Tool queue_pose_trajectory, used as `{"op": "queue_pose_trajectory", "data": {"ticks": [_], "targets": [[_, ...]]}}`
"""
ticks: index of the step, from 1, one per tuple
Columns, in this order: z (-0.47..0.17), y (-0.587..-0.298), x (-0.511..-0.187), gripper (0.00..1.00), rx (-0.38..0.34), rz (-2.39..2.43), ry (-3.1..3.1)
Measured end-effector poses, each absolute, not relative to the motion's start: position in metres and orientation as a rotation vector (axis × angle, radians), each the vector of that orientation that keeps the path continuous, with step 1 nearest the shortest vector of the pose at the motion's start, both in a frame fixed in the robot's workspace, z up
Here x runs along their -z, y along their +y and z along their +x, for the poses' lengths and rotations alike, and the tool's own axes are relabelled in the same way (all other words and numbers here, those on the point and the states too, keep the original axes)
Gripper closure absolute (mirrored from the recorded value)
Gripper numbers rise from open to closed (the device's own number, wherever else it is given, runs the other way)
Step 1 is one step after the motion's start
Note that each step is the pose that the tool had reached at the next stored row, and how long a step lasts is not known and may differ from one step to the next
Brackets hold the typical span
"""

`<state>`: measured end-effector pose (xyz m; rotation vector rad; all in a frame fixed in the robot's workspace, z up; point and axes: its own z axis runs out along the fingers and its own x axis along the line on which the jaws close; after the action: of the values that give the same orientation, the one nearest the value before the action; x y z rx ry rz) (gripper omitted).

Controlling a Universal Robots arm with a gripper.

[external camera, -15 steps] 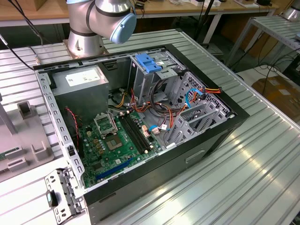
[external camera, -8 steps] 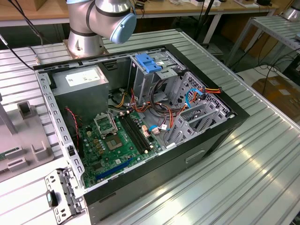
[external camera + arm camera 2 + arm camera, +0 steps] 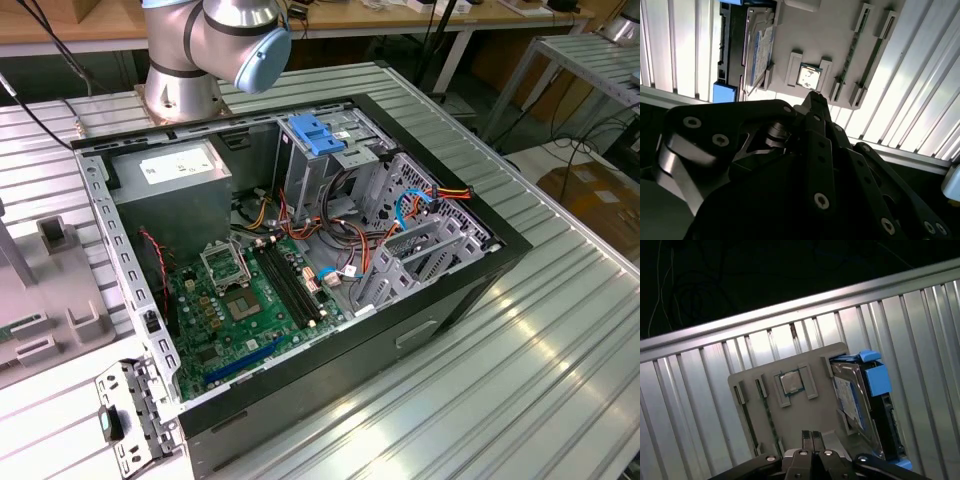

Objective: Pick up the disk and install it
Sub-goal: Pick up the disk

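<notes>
I see my gripper [image 3: 812,435], closed on nothing, above the grey holder [image 3: 70,300] at the exterior view's left edge, where the disk [image 3: 855,396] stands on edge, presumably for easy grasping.

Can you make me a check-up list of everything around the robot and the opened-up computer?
Surface: ribbed metal table, carrying an open computer case and a grey parts holder.
Job's things: the disk stands on edge in the holder, not yet picked up.
Clutter: a square chip and thin memory sticks sit in the holder's other slots.
Grippers: the gripper points at the holder, jaws together, holding nothing.
Cables: coloured wires inside the case; black cables behind the table.
Surroundings: more tables and a brown box on the floor.
</notes>
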<state>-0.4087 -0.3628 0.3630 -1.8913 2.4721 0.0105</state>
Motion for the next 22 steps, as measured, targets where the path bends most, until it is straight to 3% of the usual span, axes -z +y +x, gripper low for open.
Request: {"op": "queue_pose_trajectory", "data": {"ticks": [22], "targets": [[-0.4087,-0.3628,-0.3629,0.89,-0.013,-2.097,2.302]]}}
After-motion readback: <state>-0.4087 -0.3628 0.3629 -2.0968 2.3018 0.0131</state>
